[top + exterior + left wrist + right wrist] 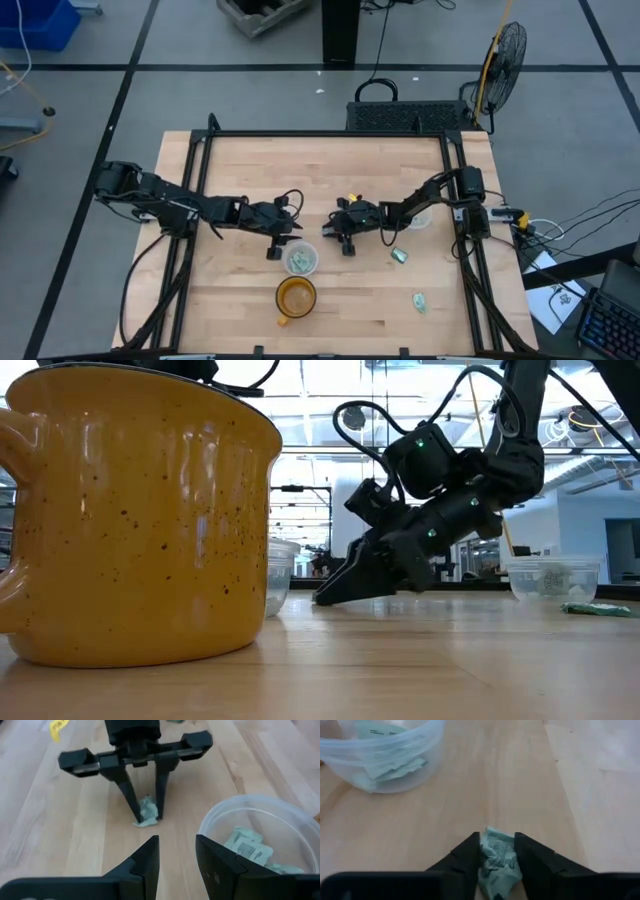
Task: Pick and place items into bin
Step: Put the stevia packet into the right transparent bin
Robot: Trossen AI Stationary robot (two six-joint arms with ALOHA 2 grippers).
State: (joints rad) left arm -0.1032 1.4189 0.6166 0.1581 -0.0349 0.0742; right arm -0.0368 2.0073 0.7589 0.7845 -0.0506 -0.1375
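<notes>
My right gripper (332, 233) stands near the table's middle, shut on a crumpled pale green-and-white packet (496, 856); the left wrist view shows that packet (147, 813) from the front. My left gripper (176, 857) is open and touches nothing; it hovers facing the right gripper, beside the clear round bin (260, 827). The bin (300, 260) has several packets (248, 848) lying in it. Two more packets (399, 256) (419, 300) lie flat on the table's right part. My right gripper pinches the crumpled packet between its two fingers (161, 790), which come slanting down from the table's right side. The packet's lower edge (145, 822) lies on the table top, and the fingertips (322, 598) reach down to the wood.
A yellow speckled mug (295, 297) stands near the table's near edge, just in front of the bin, and fills the low view's left (140, 510). A second clear cup (418, 216) stands at the table's right, under the right arm. A black frame (320, 134) edges the table.
</notes>
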